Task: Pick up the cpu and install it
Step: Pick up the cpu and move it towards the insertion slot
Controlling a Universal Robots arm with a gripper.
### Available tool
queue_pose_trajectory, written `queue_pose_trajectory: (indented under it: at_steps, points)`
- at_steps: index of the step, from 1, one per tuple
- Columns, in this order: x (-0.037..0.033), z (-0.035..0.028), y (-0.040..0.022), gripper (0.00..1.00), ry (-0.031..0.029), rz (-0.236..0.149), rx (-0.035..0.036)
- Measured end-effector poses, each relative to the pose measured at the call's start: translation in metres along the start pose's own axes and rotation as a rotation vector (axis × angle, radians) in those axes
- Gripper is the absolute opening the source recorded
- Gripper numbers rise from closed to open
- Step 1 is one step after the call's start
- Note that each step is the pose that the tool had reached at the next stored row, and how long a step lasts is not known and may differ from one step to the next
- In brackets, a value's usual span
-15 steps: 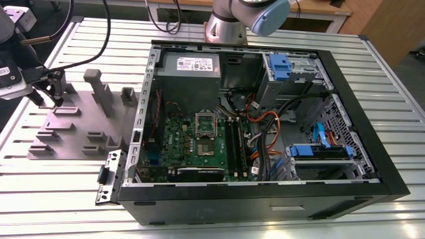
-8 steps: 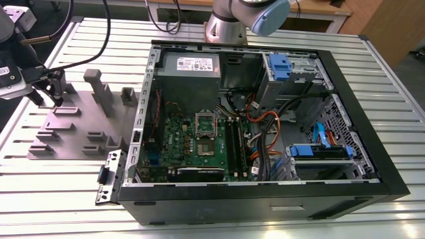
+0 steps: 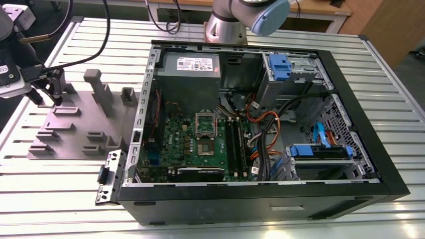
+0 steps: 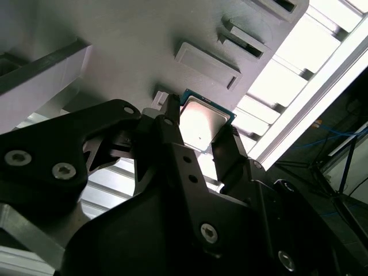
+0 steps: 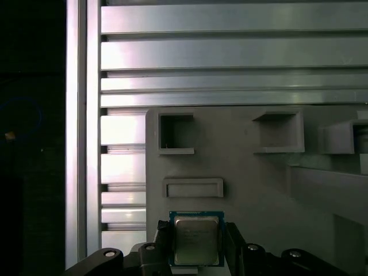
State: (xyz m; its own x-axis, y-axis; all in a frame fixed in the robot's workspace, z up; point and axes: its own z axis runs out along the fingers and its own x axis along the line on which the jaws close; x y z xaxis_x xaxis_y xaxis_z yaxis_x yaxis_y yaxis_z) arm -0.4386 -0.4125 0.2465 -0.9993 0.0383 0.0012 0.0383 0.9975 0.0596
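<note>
The cpu [image 5: 196, 240], a small square chip with a silvery top and a thin rim, sits between the two black fingers of my gripper [image 5: 196, 253]. In the second wrist view the cpu [image 4: 202, 122] has a finger pressed against each of two opposite edges, so the gripper [image 4: 201, 135] is shut on it. In the exterior view the gripper [image 3: 49, 101] hangs at the exterior view's left, just above the grey fixture plate [image 3: 79, 127]. The silver socket frame [image 3: 206, 122] lies on the green motherboard inside the open computer case [image 3: 332, 64].
Grey upright blocks [image 3: 99, 89] and several low pockets [image 5: 177, 133] stand on the fixture plate next to the gripper. The slatted aluminium table [image 3: 59, 174] carries plate and case. Cables [image 3: 262, 124], memory sticks and blue drive brackets [image 3: 319, 151] crowd the case around the socket.
</note>
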Motion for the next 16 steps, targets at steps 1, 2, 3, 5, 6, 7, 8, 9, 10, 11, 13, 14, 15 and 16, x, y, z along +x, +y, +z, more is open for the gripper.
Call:
queue_pose_trajectory:
  at_steps: [1,2,3,5,6,7,8,9,10,11,13,14,15,16]
  points:
    - [0.0,-0.0004,0.0,0.47,-0.0002,0.0,-0.0001]
    - [0.0,-0.0005,0.0001,0.47,-0.0006,0.0,-0.0004]
    - [-0.0001,-0.0011,0.0001,0.47,-0.0006,0.0,-0.0004]
    - [0.0,-0.0017,0.0001,0.47,-0.0005,0.0,-0.0004]
    - [0.0,-0.0021,0.0002,0.47,-0.0005,0.0,-0.0004]
    - [0.0,-0.003,0.0002,0.47,-0.0004,0.0,-0.0003]
    - [-0.0001,-0.0032,0.0002,0.47,-0.0006,0.0,-0.0004]
    - [0.0,-0.0036,0.0003,0.47,-0.0005,0.0,-0.0004]
    - [0.0,-0.0041,0.0003,0.47,-0.0005,0.0,-0.0004]
    - [0.0,-0.0045,0.0003,0.47,-0.0004,0.0,-0.0003]
    - [0.0,-0.0054,0.0004,0.47,-0.0005,0.0,-0.0003]
    - [0.0,-0.0059,0.0004,0.47,-0.0005,0.0,-0.0003]
    - [-0.0001,-0.0063,0.0004,0.47,-0.0006,0.0,-0.0004]
    - [0.0,-0.0068,0.0004,0.47,-0.0006,0.0,-0.0003]
